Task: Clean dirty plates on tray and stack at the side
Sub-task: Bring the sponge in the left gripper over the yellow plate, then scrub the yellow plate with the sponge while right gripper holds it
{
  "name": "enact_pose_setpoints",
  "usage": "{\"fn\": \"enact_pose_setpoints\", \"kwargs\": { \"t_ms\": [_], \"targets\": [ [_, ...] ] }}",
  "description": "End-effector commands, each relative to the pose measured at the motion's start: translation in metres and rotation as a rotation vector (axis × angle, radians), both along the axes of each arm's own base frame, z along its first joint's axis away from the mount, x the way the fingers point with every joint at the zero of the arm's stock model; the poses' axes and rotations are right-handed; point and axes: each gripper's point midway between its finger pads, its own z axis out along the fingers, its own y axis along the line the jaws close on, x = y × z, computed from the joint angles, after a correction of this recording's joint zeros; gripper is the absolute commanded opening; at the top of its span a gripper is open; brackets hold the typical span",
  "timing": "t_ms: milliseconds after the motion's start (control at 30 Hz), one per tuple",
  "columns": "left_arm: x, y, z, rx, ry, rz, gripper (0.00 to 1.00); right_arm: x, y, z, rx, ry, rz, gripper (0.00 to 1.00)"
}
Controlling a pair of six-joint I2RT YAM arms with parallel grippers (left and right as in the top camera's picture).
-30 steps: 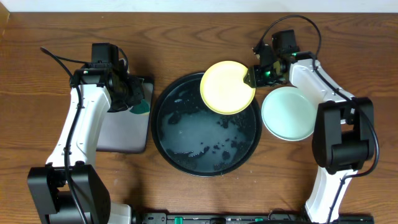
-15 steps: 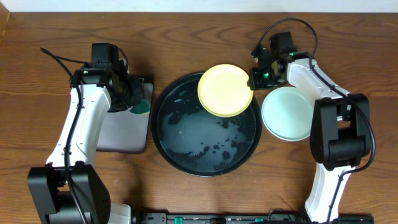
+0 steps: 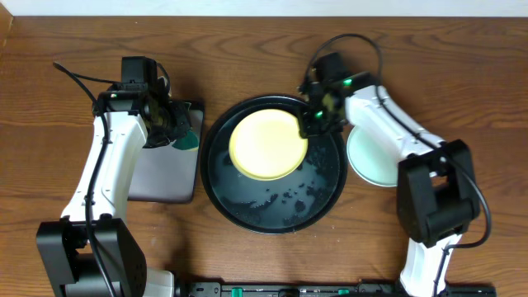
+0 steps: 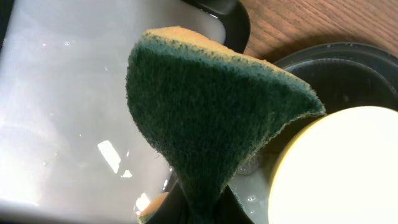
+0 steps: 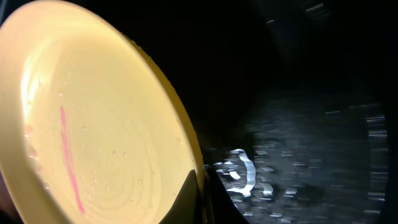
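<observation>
The large round black tray [image 3: 247,210] holds soapy water. My right gripper [image 3: 312,124] is shut on the right rim of the pale yellow plate [image 3: 268,144], which is over the upper middle of the tray. In the right wrist view the yellow plate [image 5: 87,124] carries a pink streak and its edge sits between my fingers [image 5: 200,199]. A pale mint-green plate [image 3: 378,153] lies on the table right of the tray. My left gripper [image 3: 175,132] is shut on a green and yellow sponge [image 4: 211,106] over the small rectangular tray [image 4: 62,106].
The small rectangular black tray with grey inside [image 3: 165,177] lies left of the round tray and holds cloudy water. The wooden table [image 3: 247,49] lies around everything. The right arm reaches across the mint-green plate.
My right gripper has carried the yellow plate from the tray's upper right rim leftward and down over the tray's upper middle. The left arm has not moved.
</observation>
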Motion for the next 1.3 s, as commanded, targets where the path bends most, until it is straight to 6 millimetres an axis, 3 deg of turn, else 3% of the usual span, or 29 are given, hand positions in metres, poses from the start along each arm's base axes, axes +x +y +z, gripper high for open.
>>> {"fn": "enact_pose_setpoints", "kwargs": {
  "t_ms": [0, 200, 400, 533, 733, 1000, 1100, 1267],
  "targets": [
    [0.004, 0.002, 0.013, 0.007, -0.038, 0.005, 0.07, -0.009, 0.008, -0.021, -0.075, 0.057, -0.085, 0.01],
    [0.003, -0.011, 0.013, 0.007, -0.039, -0.031, 0.07, -0.029, 0.023, -0.058, -0.127, 0.180, -0.192, 0.01],
    [-0.001, -0.044, 0.012, 0.005, -0.036, -0.121, 0.08, -0.040, 0.025, -0.088, -0.152, 0.260, -0.214, 0.01],
    [-0.009, -0.068, 0.003, 0.002, -0.008, -0.178, 0.08, -0.039, 0.024, -0.089, -0.136, 0.278, -0.223, 0.01],
    [-0.024, -0.100, -0.033, 0.009, 0.100, -0.259, 0.07, -0.038, 0.025, -0.089, -0.133, 0.273, -0.217, 0.01],
    [-0.039, -0.118, -0.084, 0.032, 0.254, -0.313, 0.07, -0.038, 0.025, -0.089, -0.133, 0.273, -0.217, 0.01],
    [-0.044, -0.124, -0.092, 0.011, 0.284, -0.318, 0.07, -0.038, 0.025, -0.089, -0.134, 0.273, -0.217, 0.01],
    [-0.049, -0.150, -0.092, -0.059, 0.283, -0.370, 0.07, -0.038, 0.025, -0.089, -0.131, 0.270, -0.216, 0.01]
  ]
}}
